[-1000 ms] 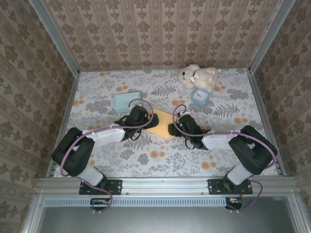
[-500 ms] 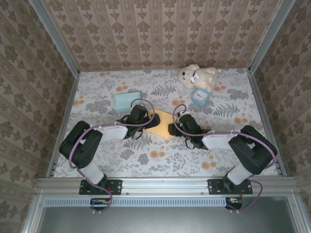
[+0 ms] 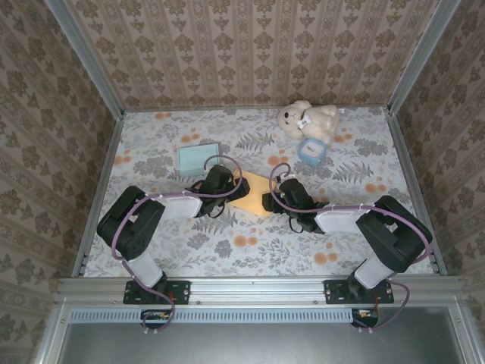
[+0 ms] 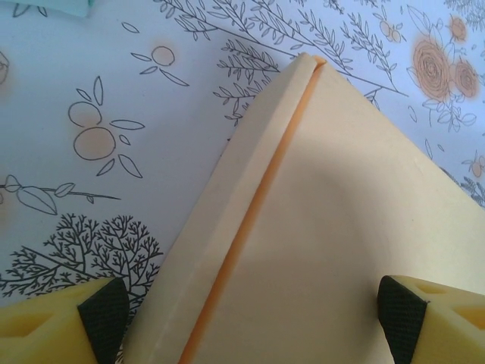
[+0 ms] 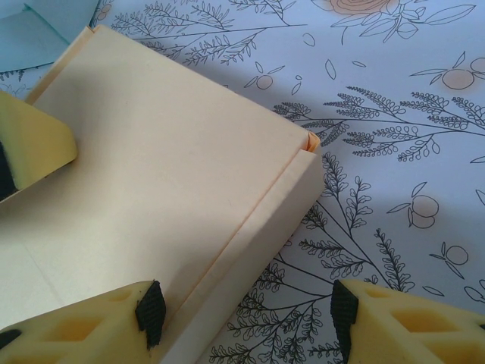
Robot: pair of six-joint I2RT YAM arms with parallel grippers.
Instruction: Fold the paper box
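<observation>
Left end effector [image 4: 251,317] straddles paper box [image 4: 341,227] edge.

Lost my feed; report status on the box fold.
Left gripper open, straddling paper box corner. Right gripper open astride its folded edge. Teddy bear well clear.

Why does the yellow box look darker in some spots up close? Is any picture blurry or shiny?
Left wrist view: a soft grey shadow covers much of the pale yellow paper box, likely cast from above; print on the floral tablecloth is sharp. Right wrist view: box mostly bright, faint shade on the cloth beyond it. Top external view: even light, no glare, nothing blurry.
</observation>
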